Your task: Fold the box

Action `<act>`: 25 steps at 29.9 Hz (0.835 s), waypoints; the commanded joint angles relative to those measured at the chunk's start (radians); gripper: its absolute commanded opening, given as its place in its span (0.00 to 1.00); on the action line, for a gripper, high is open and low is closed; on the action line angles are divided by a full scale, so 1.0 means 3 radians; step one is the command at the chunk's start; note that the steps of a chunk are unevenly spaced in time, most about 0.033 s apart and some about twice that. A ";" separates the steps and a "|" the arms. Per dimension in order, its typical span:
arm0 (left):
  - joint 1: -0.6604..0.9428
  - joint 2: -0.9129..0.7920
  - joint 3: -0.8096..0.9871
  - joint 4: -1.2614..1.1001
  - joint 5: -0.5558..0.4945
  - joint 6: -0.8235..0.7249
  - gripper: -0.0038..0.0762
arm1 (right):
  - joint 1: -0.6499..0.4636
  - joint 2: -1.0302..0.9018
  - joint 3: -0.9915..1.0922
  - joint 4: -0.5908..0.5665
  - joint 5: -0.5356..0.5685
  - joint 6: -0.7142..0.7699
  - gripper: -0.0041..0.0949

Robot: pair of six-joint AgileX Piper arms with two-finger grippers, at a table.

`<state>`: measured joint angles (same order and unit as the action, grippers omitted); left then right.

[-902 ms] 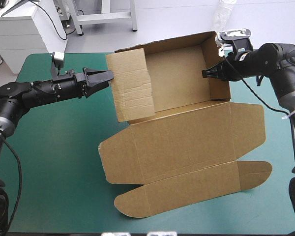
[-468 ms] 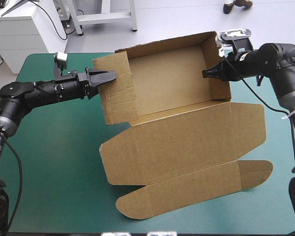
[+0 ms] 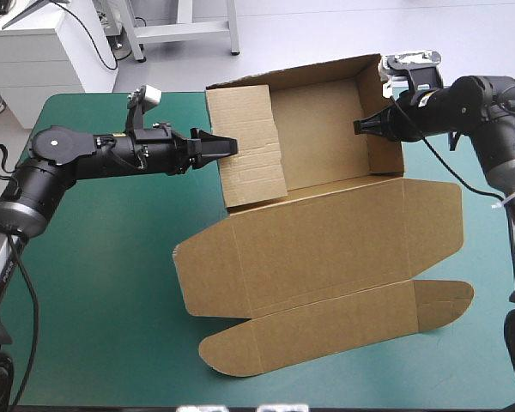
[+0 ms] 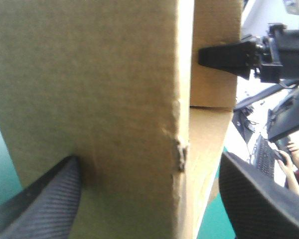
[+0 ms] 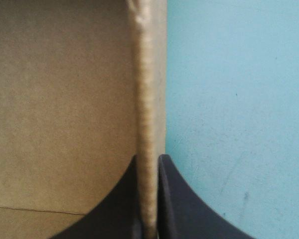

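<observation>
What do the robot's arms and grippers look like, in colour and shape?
The left arm and right arm are black, built of tubular links with round joint housings, turning silver-grey lower down. The left gripper and right gripper each have two broad black fingers, curved like fins; the left pair shows a fine weave.

Bright, even light; the box (image 3: 326, 249) casts soft shadows (darkest beneath its near flaps) on the teal-green cover (image 3: 103, 283).

We note open teal-green cover (image 3: 94, 283) left of the box (image 3: 326, 249); its raised walls (image 3: 383, 150) and folded-in left panel (image 3: 249, 146) obstruct the tray (image 3: 318, 129).
</observation>
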<state>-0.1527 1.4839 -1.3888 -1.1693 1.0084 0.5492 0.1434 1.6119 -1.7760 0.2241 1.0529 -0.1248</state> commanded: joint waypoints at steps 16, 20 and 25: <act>-0.0499 -0.0154 -0.0148 0.1146 -0.1012 -0.1283 0.68 | 0.0009 -0.0325 -0.0218 0.0149 -0.0184 -0.0045 0.03; -0.0523 -0.0154 -0.0148 0.1168 -0.1089 -0.1283 0.65 | 0.0020 -0.0334 -0.0286 0.0084 -0.0159 -0.0060 0.03; -0.0523 -0.0154 -0.0148 0.1210 -0.1153 -0.1283 0.62 | 0.0302 -0.0342 -0.0286 -0.0490 -0.0209 0.0107 0.03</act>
<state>-0.3042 1.4806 -1.4003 -0.7788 0.7211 0.1699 0.1892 1.5621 -1.8231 0.1382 1.0571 -0.1284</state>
